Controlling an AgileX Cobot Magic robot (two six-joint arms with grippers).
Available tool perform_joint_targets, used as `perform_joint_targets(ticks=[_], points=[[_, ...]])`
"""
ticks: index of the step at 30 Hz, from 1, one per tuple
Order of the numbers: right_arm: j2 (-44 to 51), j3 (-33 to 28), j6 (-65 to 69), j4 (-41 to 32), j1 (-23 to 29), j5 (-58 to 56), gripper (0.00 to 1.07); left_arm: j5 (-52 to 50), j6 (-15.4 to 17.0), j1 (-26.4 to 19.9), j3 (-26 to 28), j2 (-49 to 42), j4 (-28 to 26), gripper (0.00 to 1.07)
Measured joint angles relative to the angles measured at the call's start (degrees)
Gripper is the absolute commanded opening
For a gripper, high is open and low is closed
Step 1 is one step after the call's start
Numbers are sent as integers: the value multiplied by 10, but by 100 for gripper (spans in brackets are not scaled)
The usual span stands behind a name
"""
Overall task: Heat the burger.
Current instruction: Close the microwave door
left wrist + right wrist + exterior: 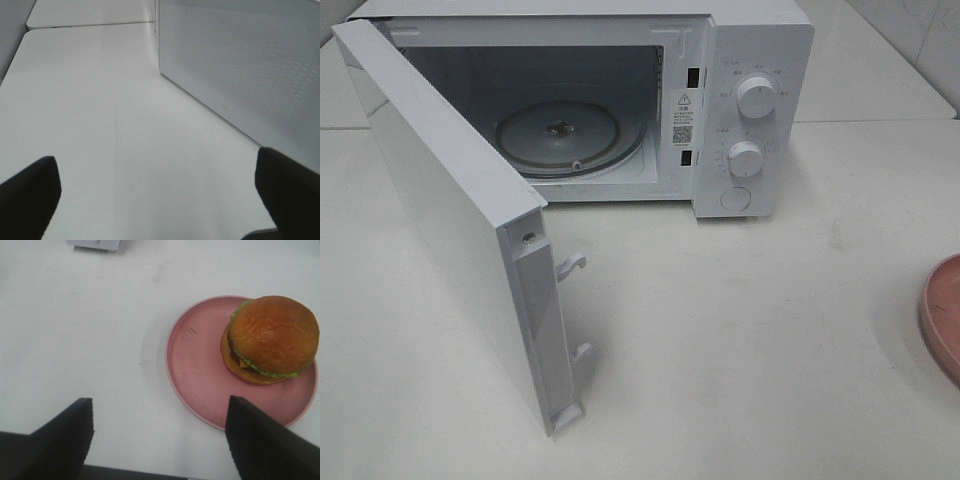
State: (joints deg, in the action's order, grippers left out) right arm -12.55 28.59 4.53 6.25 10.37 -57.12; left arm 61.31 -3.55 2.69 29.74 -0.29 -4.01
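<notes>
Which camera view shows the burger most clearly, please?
The right wrist view shows it best: the whole burger sits on the pink plate, seen from above. The exterior high view shows only the plate's edge, not the burger. The left wrist view shows neither.

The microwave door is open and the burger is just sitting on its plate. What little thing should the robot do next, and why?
Probably the right gripper should ease toward the golden-bun burger with green lettuce on the round pink plate and straddle it. Its jaws stand open and empty, short of the burger, and the white microwave oven already has its door swung open, with the glass turntable bare.
</notes>
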Motion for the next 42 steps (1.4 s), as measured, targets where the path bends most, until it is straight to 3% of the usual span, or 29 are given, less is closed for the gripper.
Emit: perform_joint_targets(ticks=[12, 42], points=[[125, -2, -10, -13, -43, 1, 74, 0, 0, 0, 0, 0, 0, 98], [127, -2, -13, -13, -46, 1, 74, 0, 0, 0, 0, 0, 0, 98]])
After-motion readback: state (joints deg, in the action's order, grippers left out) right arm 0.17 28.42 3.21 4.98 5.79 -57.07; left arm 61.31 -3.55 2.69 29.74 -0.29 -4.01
